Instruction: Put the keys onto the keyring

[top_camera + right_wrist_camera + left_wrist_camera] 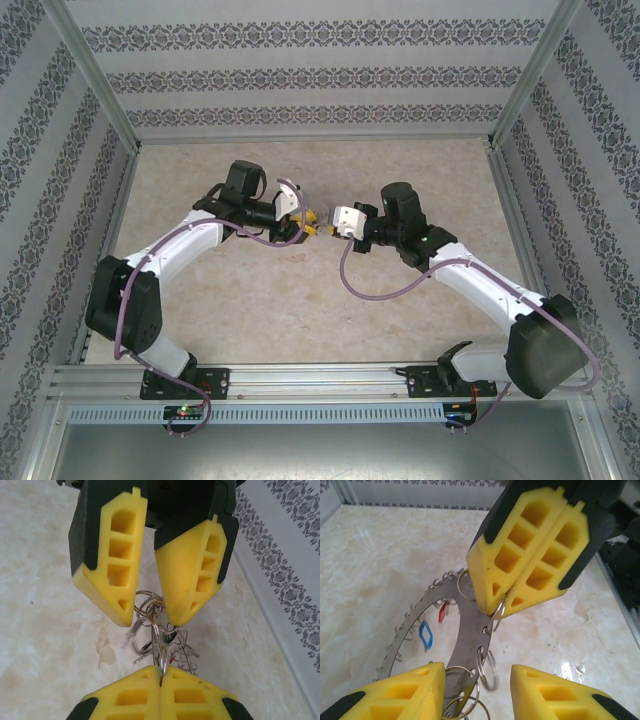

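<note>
Right gripper [161,676]: fingers pressed together, clamped on the keyring's flat metal band; in the left wrist view its yellow pads bite the band from above.
Left gripper [477,670]: fingers apart, one on each side of the keyring's band. The band runs close along the left-hand pad, with a clear gap to the other, so nothing is pinched.
Gripper meeting: the two face each other tip to tip in the top view, over the middle of the surface and nearly touching.
Keyring [465,632]: a large grey metal ring, held by the right gripper and tilted. One stretch of it passes between the left gripper's fingers, and the rest curves away to the left of the left wrist view. It appears to hang clear of the surface.
Split rings [487,666]: many small silver rings fringe the band. A cluster hangs between the two grippers, bunched just above the right gripper's tips in the right wrist view.
Tags: a blue tag [426,635] and a red tag [442,611] show through the ring's opening.
Keys: small silver pieces dangle among the split rings, too tangled to tell apart.
Surface [380,565]: pale marbled top, glossy, beneath both grippers.
Arms: left arm [180,245] and right arm [470,280] bend inward from their bases at the near edge.
Walls [320,80]: patterned panels on three sides.
</note>
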Robot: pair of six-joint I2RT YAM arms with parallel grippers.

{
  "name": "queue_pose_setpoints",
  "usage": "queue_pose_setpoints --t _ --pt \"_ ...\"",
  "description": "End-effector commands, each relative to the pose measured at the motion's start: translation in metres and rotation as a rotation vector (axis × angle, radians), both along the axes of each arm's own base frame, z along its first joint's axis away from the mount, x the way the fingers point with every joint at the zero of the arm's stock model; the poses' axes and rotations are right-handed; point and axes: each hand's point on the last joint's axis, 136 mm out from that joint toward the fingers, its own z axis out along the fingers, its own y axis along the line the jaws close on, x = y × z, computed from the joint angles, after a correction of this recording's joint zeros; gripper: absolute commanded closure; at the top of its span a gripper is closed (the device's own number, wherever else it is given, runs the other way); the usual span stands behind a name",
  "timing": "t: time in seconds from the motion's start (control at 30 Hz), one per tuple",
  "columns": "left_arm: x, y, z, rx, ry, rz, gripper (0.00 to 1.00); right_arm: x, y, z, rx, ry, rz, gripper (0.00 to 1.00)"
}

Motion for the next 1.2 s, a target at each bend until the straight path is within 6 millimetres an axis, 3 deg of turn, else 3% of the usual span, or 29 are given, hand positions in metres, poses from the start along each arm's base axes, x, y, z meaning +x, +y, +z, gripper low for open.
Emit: queue_pose_setpoints --t 0.0,0.4,0.63,0.87,0.97,1.03,1.17 --pt "0.004 0.000 -0.019 0.074 -0.014 0.018 0.61 0.005 0.009 0.022 0.024 -0.059 0.021 1.00" --pt "0.006 -0.017 -0.029 0.079 -0.001 0.019 0.62 0.011 0.021 0.006 -0.001 0.009 -0.021 1.00" --pt "0.003 -0.022 -0.030 0.058 0.017 -0.014 0.68 0.012 0.020 0.003 -0.007 0.007 -0.028 1.00" --pt "0.001 -0.020 -0.030 0.078 -0.040 -0.020 0.61 0.011 0.016 0.004 -0.009 0.021 -0.032 1.00" --pt "-0.001 -0.015 -0.019 0.077 -0.144 -0.019 0.57 0.012 0.011 0.006 -0.004 0.064 -0.043 1.00" --pt "0.003 -0.013 -0.012 0.084 -0.205 0.006 0.46 0.012 0.009 0.008 0.008 0.104 -0.042 1.00" --pt "0.012 -0.013 -0.001 0.090 -0.309 0.035 0.45 0.004 0.012 0.010 0.026 0.196 -0.011 1.00"
